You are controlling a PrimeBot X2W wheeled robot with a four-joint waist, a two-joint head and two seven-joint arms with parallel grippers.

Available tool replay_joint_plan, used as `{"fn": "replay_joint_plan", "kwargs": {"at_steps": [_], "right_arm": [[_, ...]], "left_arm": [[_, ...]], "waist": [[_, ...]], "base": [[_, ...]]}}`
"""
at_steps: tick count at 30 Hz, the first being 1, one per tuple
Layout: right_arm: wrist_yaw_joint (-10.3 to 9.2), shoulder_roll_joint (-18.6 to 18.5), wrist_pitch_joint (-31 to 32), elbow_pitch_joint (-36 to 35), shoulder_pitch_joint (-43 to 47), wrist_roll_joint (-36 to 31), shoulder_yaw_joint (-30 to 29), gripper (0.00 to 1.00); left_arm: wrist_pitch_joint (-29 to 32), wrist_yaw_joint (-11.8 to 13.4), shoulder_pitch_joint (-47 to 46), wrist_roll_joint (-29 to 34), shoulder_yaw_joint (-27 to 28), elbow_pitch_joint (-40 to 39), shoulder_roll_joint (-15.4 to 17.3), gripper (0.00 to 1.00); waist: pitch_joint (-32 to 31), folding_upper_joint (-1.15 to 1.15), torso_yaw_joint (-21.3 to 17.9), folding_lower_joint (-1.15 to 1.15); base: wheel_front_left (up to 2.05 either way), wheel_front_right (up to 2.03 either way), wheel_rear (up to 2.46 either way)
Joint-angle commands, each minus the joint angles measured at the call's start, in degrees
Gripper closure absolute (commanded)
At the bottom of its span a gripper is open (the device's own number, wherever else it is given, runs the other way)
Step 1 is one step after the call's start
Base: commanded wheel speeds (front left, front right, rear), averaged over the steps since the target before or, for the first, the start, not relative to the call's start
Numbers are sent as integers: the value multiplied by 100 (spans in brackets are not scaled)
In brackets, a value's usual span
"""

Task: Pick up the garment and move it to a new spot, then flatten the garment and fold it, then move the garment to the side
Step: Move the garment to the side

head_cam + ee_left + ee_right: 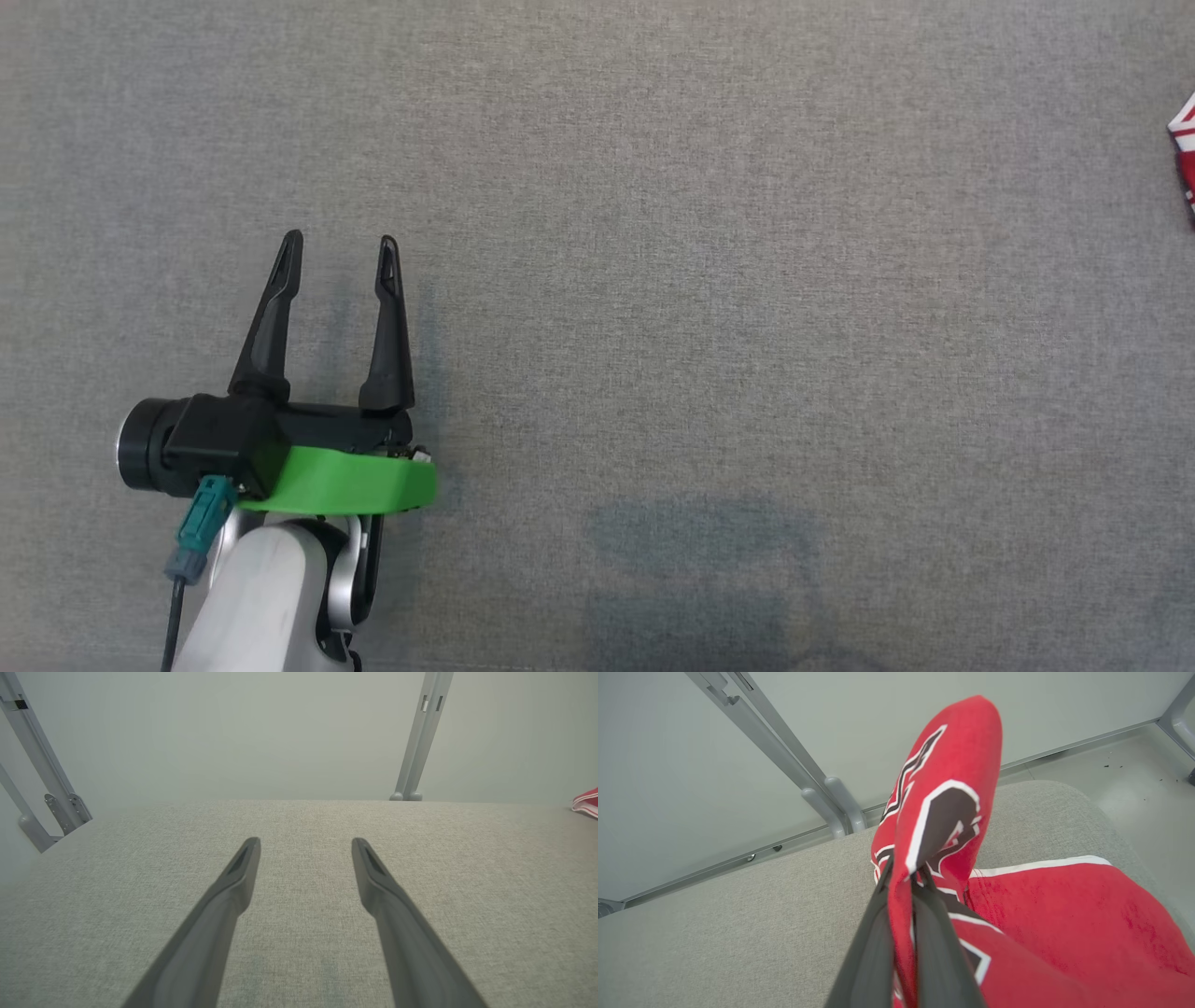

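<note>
The garment [1045, 919] is red with white trim and dark, white-edged lettering. In the right wrist view my right gripper [903, 875] is shut on a fold of it, and that fold stands up past the fingertips while the rest lies on the grey surface to the right. A small corner of the garment [1186, 154] shows at the right edge of the head view, and a sliver of the garment [587, 802] at the far right of the left wrist view. My left gripper [340, 257] is open over bare grey fabric at the lower left, holding nothing.
The grey fabric table [653, 280] spreads across the head view. Grey metal frame posts [418, 737] stand beyond its far edge against a pale wall. A post [808, 770] and the floor [1134, 779] lie past the table's rounded corner.
</note>
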Motion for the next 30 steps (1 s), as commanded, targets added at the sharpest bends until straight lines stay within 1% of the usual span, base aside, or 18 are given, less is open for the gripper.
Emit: {"fn": "replay_joint_plan", "kwargs": {"at_steps": [1, 7, 14, 22, 23, 24, 25, 30], "right_arm": [[2, -73, -85, 91, -69, -93, -48, 100], [2, -203, -446, 653, -113, -311, -227, 100], [2, -437, -951, 1131, -70, -550, -228, 100], [2, -391, -1918, 1674, 69, -885, -47, 100], [2, -421, -2093, 1744, 60, -947, -58, 91], [2, -448, -2296, 1828, 50, -1023, -87, 63], [1, -477, -2546, 1906, 32, -1134, -124, 0], [1, -581, -3665, 2481, 143, -1729, -350, 0]], "left_arm": [[26, 15, -102, 55, -12, -50, 30, 0], [138, 95, -52, 80, -56, -276, 43, 0], [328, 142, 37, 84, -37, -435, 164, 0], [495, 143, 3, 116, -160, -518, 211, 0], [514, 140, 2, 115, -166, -524, 219, 0], [521, 140, -2, 110, -168, -527, 228, 0], [533, 141, -8, 103, -172, -532, 229, 0], [515, 168, 45, 36, -172, -488, 205, 0]], "waist": [[136, 0, -110, -1], [240, 0, -240, -1], [247, 0, -455, -1], [267, 0, -567, -1], [267, 0, -569, -1], [269, 0, -571, -1], [270, 0, -569, -1], [147, 0, -556, -1]], "base": [[0, 0, 0], [0, 0, 0], [0, 0, 0], [0, 0, 0], [0, 0, 0], [0, 0, 0], [0, 0, 0], [0, 0, 0]]}}
